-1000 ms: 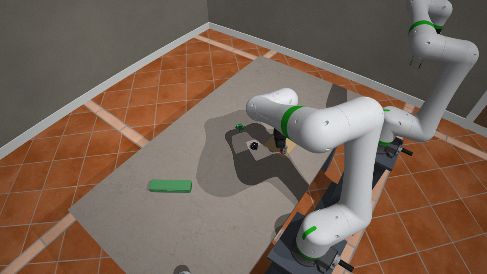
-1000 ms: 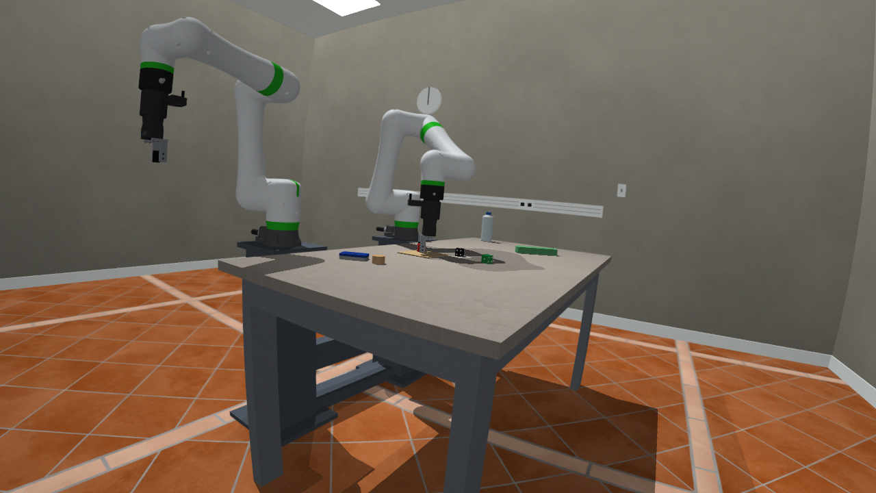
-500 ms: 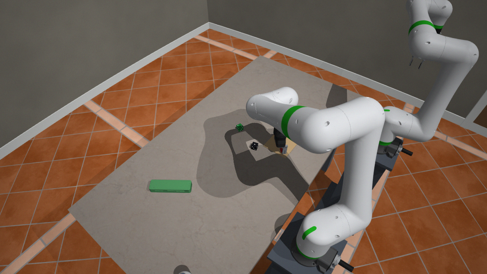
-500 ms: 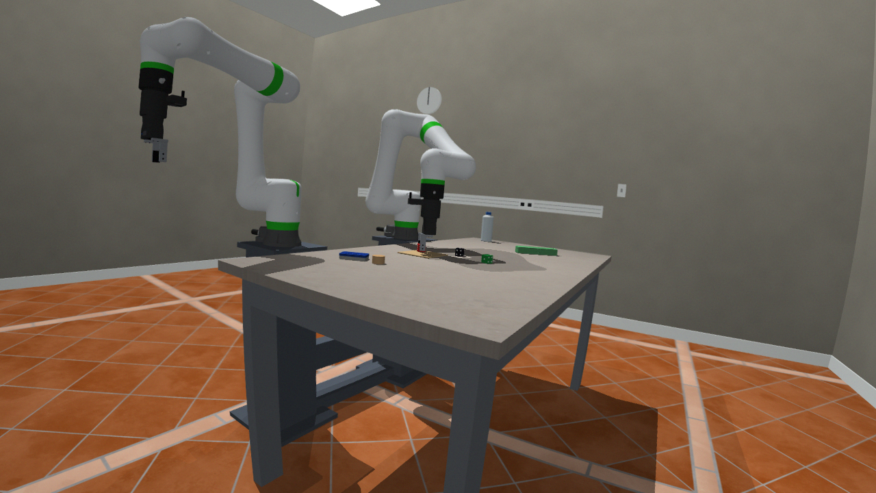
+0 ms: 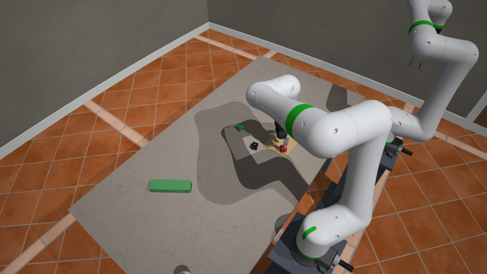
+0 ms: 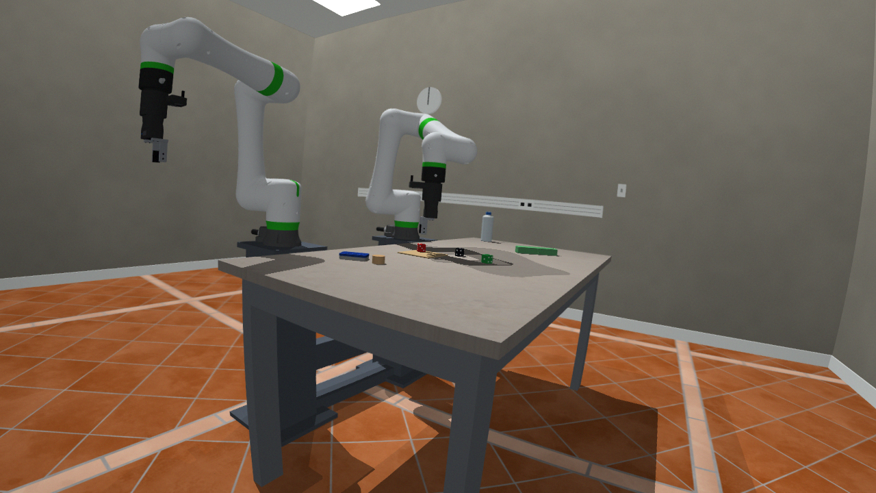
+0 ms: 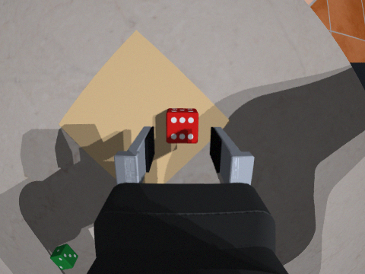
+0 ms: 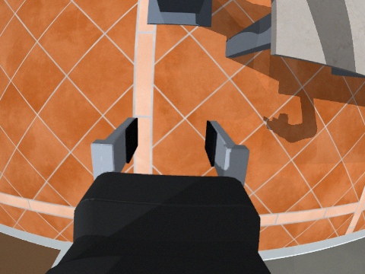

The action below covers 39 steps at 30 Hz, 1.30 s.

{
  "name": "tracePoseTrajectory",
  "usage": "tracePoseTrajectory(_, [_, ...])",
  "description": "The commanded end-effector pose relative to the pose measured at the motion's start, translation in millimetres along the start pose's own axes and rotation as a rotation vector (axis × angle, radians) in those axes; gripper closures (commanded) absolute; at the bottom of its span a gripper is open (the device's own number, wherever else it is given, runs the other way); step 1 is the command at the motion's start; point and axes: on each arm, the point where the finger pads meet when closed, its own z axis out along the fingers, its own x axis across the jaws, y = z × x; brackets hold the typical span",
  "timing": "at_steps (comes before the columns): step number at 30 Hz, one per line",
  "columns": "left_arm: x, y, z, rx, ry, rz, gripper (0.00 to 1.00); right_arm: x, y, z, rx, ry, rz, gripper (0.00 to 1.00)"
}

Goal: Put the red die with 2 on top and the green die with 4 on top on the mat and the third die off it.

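The red die sits flat on the tan mat, near one edge, with 6 on top. My left gripper is open and empty, raised above the die. The green die stands on the table off the mat; I cannot tell its top number surely. The black die is off the mat, between the green die and the mat. My right gripper is open and empty, high beyond the table's edge.
A long green box lies on the table. A bottle, a blue flat object and a small wooden cylinder also stand or lie there. The left arm hangs over the table and shades the dice.
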Motion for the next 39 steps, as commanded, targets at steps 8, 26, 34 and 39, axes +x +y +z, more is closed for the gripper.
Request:
tracePoseTrajectory(8, [-0.4,0.1,-20.9,0.0,-0.001,0.0,0.13,-0.2,0.3,-0.9,-0.002,0.0,0.0,0.0])
tracePoseTrajectory(26, [-0.4,0.1,-20.9,0.0,-0.001,0.0,0.0,-0.2,0.3,-0.9,-0.002,0.0,0.0,0.0])
tracePoseTrajectory(34, [-0.3,0.0,-20.9,0.0,-0.001,0.005,0.0,-0.2,0.3,-0.9,-0.002,0.0,0.0,0.0])
tracePoseTrajectory(39, [1.5,-1.2,-20.9,0.0,-0.001,0.081,0.0,-0.2,0.3,-0.9,-0.002,0.0,0.0,0.0])
